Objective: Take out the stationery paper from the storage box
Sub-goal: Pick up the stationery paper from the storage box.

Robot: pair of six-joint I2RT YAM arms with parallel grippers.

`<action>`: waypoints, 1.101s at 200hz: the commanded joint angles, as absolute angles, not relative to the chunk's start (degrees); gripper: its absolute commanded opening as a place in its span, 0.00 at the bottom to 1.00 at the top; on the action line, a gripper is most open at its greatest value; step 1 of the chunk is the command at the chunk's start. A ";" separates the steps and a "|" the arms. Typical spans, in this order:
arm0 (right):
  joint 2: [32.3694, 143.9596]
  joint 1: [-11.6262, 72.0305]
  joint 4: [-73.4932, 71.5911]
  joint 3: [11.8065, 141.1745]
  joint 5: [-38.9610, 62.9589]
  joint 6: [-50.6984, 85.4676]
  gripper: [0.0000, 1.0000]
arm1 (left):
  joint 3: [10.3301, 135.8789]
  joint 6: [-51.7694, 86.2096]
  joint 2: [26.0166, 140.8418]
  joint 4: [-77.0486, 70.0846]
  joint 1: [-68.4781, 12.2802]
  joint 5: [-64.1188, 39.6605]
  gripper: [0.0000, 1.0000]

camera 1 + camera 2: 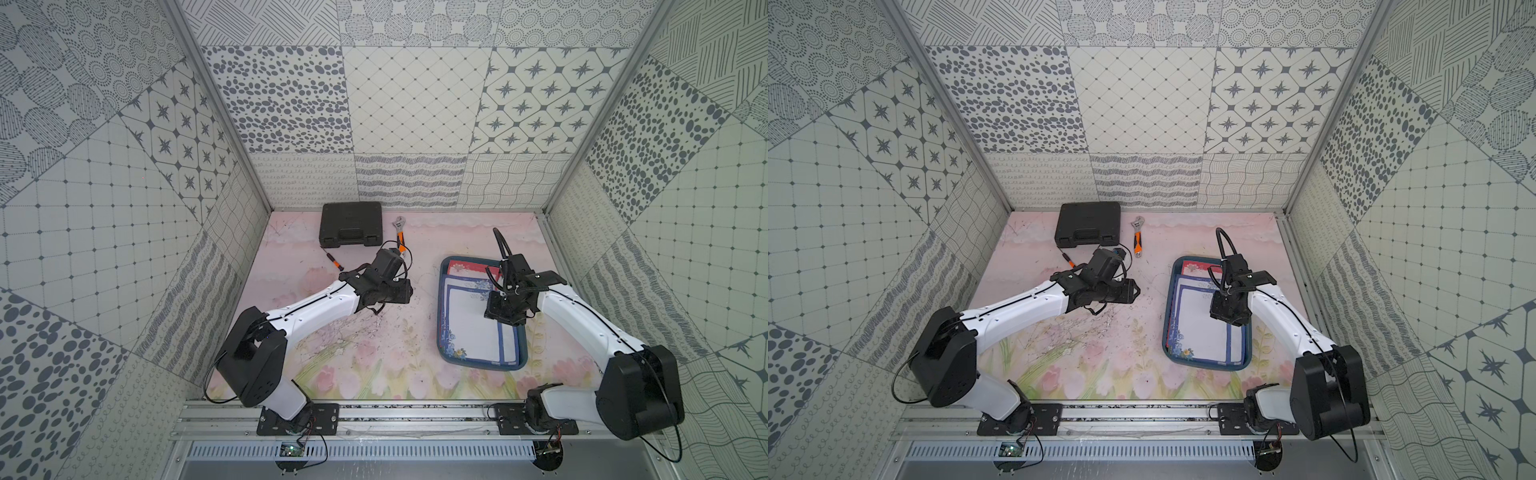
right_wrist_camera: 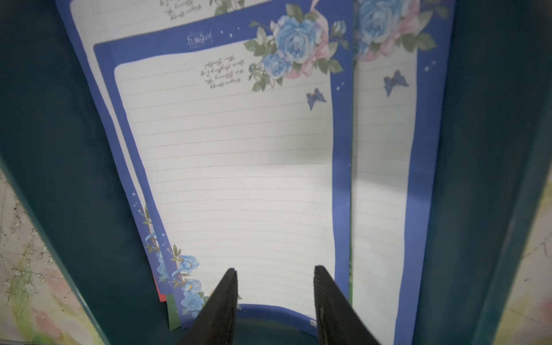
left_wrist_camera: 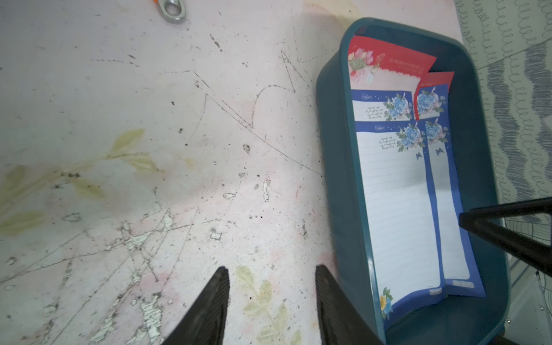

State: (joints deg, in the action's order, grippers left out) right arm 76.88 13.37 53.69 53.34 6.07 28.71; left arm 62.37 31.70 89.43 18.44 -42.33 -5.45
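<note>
The right claw (image 2: 274, 270), jaws parted and empty, hangs over the paper (image 2: 239, 179) in the box (image 3: 337, 179) by the right edge of the table (image 1: 374, 332). The left claw (image 3: 271, 271), parted too, holds nothing near the box.

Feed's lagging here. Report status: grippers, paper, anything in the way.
Left gripper open, empty, over table beside box. Right gripper open, low over paper inside box. No sheet gripped. Box walls flank right gripper.
</note>
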 commanded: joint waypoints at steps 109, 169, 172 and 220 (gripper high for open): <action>79.14 10.63 49.03 48.96 0.72 26.36 0.45 | 71.67 38.22 101.55 17.66 -47.90 -13.12 0.37; 80.77 10.63 47.90 47.23 2.03 27.32 0.45 | 71.98 38.67 102.52 17.97 -48.03 -13.82 0.33; 80.82 10.63 47.83 47.01 2.18 27.40 0.45 | 71.96 38.69 102.64 17.99 -48.15 -13.88 0.33; 80.56 10.63 46.86 45.53 4.28 27.78 0.44 | 72.49 38.70 103.09 18.28 -48.16 -14.15 0.32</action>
State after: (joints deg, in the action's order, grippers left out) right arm 80.31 10.83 48.47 46.00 3.09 26.81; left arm 71.46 38.39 102.72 18.59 -47.92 -12.97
